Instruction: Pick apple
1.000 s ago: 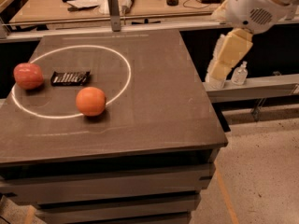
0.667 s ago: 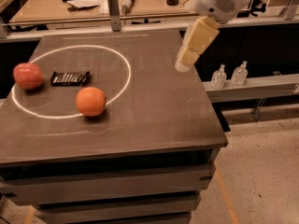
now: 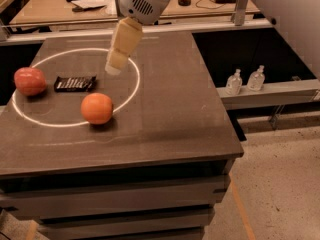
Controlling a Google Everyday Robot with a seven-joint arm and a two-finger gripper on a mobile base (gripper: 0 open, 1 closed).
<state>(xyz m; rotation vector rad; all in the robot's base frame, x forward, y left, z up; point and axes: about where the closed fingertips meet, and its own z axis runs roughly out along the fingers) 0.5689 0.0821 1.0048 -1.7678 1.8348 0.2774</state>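
The apple [image 3: 30, 80] is a reddish squat fruit at the far left of the dark table, on the white ring's left edge. A brighter orange round fruit [image 3: 97, 108] sits nearer the front inside the ring. My gripper [image 3: 116, 66] hangs from the white arm at the top centre, pointing down over the ring's upper right part. It is above the table, well to the right of the apple, and holds nothing that shows.
A dark wrapped snack bar [image 3: 75, 83] lies between the apple and the gripper. A white ring [image 3: 135, 84] is marked on the table [image 3: 180, 109]. Two small bottles [image 3: 245, 80] stand on a lower shelf to the right. A cluttered desk [image 3: 50, 6] runs behind.
The arm has swung left from beyond the table's right edge to over the ring. The fruits and the snack bar have not moved.
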